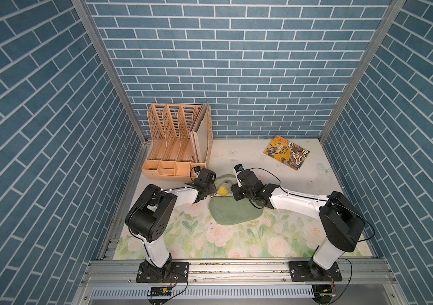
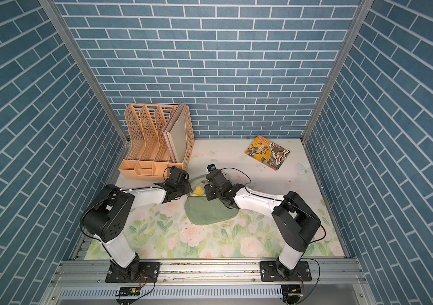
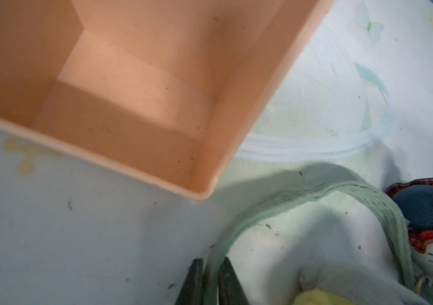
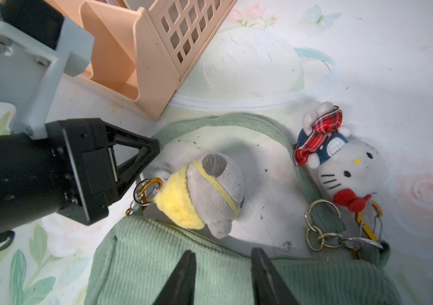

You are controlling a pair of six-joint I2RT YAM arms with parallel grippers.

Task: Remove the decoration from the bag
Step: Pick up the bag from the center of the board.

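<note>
3 blue brick walls enclose a floral counter [image 1: 236, 243]; white-and-red decoration [image 4: 342, 163] beside green bag [image 4: 210, 264]; left end effector [image 3: 211, 280] pinches its strap [image 3: 302, 196], right end effector [image 4: 223, 274] spread.

**Cat charm lies clipped at the bag's strap end**

The bag [image 4: 210, 266], sage-green ribbed fabric, lies flat on the bench, its thin strap [image 4: 239, 120] looping toward twelve o'clock in the right wrist view. The decoration [image 4: 342, 158], a white plush cat with red bow and plaid trim, lies at the bag's two o'clock, its gold clasp [image 4: 367, 224] touching the chain rings.
</note>
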